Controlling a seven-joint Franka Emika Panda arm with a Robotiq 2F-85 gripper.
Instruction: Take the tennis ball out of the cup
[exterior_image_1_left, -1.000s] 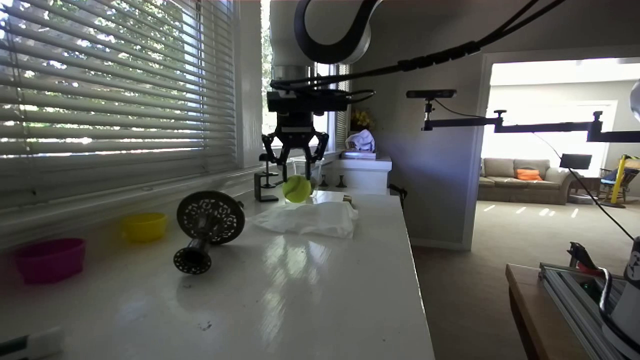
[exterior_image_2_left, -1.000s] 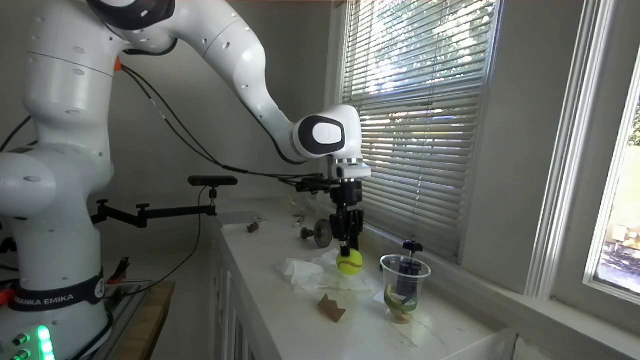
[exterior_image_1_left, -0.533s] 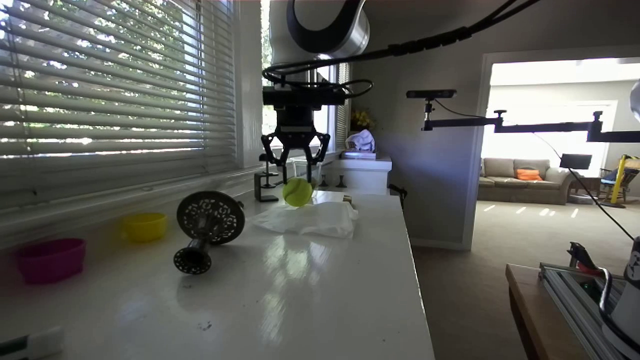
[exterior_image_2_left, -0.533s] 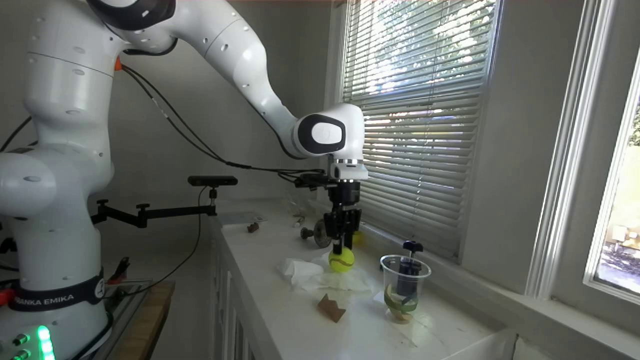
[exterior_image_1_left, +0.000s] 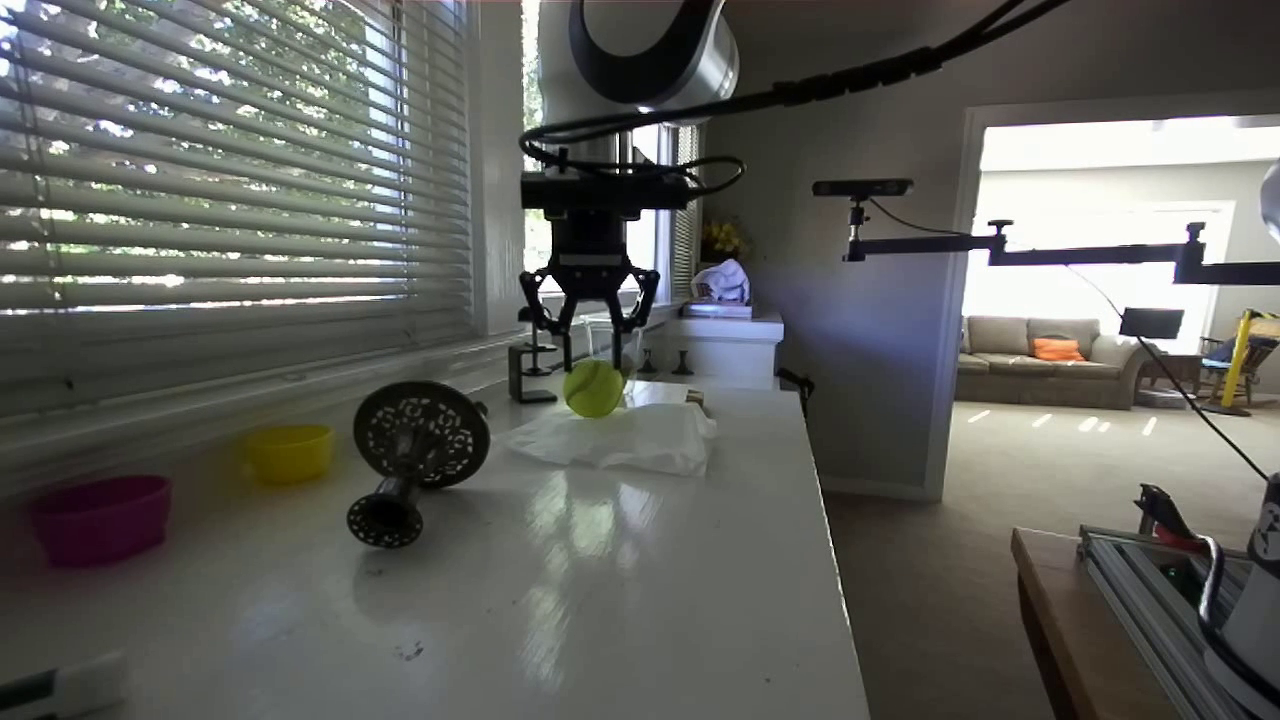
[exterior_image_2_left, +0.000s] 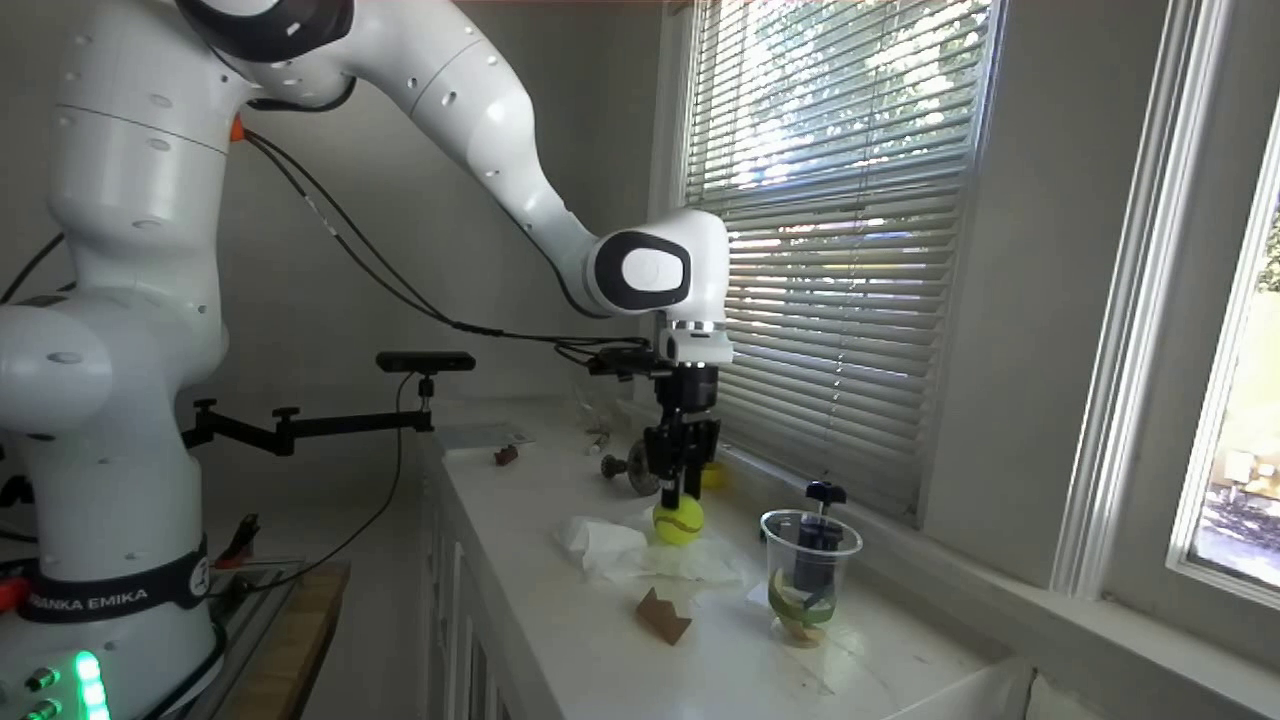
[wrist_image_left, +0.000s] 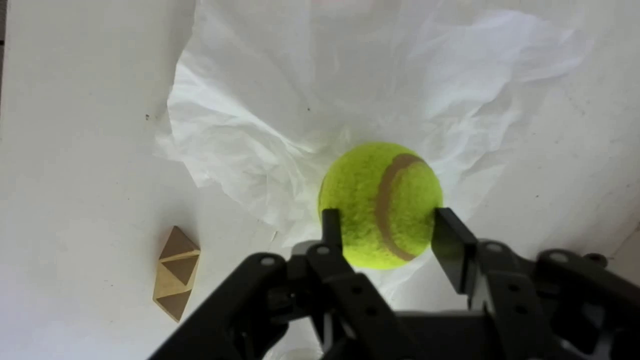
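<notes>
Compared with a second ago, the tennis ball (exterior_image_1_left: 593, 389) shows slightly lower in an exterior view and has shifted farther from the cup (exterior_image_2_left: 812, 570), most of that change coming in the first half second. The end effector (wrist_image_left: 386, 215) is grasping it, pressing on both its sides in the wrist view. The tennis ball is outside the cup, over the crumpled white sheet (wrist_image_left: 310, 80); whether it touches the sheet I cannot tell. The cup stands upright in the same spot on the surface (exterior_image_2_left: 620, 685), green and tan shapes (exterior_image_2_left: 798, 610) showing through its lower part. The yellow bowl (exterior_image_2_left: 714, 476), hidden behind the end effector a second ago in an exterior view, now peeks out beside it. The sheet and the brown angular piece (exterior_image_2_left: 663, 615) lie unmoved.
</notes>
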